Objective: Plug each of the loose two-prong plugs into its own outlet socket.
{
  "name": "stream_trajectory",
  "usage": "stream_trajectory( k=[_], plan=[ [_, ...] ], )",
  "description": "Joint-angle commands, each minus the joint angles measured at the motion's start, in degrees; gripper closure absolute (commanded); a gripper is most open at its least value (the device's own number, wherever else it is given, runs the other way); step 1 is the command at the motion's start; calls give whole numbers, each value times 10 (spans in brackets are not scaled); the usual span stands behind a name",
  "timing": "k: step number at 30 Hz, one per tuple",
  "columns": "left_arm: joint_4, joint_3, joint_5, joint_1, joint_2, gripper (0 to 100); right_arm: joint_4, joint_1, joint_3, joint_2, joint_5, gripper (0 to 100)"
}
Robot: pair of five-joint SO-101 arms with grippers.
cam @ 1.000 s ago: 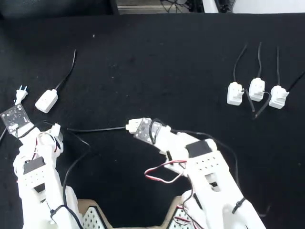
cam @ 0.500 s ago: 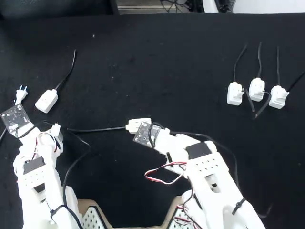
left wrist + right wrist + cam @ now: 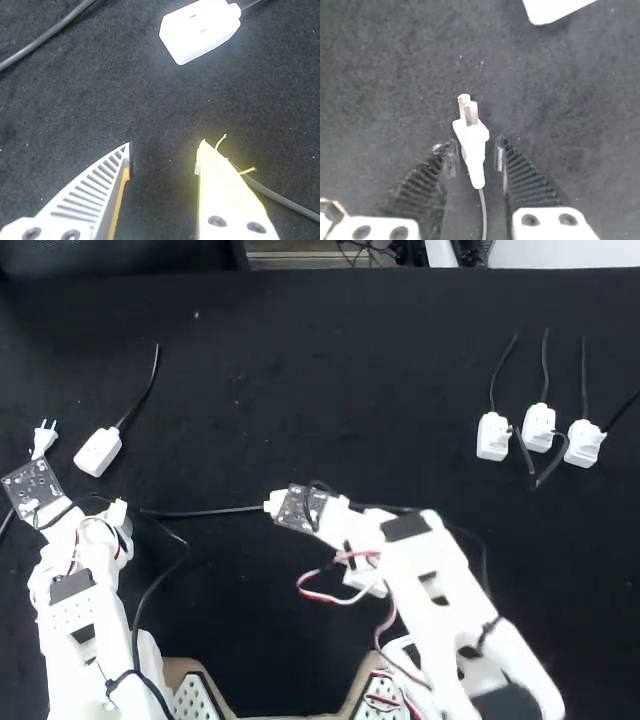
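A white two-prong plug [image 3: 472, 136] sits between the fingertips of my right gripper [image 3: 475, 144], prongs pointing away from the wrist; the gripper is still part open around its body. From above, that plug [image 3: 274, 505] is near the table's middle front, at the tip of the right gripper [image 3: 292, 508]. Far left lies a lone white outlet socket [image 3: 97, 451], and a second loose plug [image 3: 42, 437] lies beside it. My left gripper [image 3: 165, 145] hangs open over bare cloth, short of the socket [image 3: 200, 29], whose two slots face up.
Three white sockets [image 3: 538, 427] with black cords sit in a row at the back right. A black cord [image 3: 200, 511] runs left from a white socket by the right gripper. Another cord [image 3: 45, 35] crosses the cloth beyond the left gripper [image 3: 35, 490].
The right arm has changed pose, its body swinging left, and the gripper has shifted slightly left. The left arm has stayed still.
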Motion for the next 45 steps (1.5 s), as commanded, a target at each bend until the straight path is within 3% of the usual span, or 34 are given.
stream_trajectory(
  k=[1,10,13,25,40,45],
  plan=[
    [-11,-23,1,10,-9,787,9,-8,-56,36,5,882],
    [-11,-23,1,10,-9,787,5,-9,-37,56,32,892],
    [-11,-23,1,10,-9,787,-11,-6,-37,56,25,992],
    [-11,-23,1,10,-9,787,-18,-9,-31,60,-77,987],
    [-11,-23,1,10,-9,787,-41,-11,-26,61,-83,986],
    [-11,-23,1,10,-9,787,-43,-51,-9,61,-83,986]
  ],
)
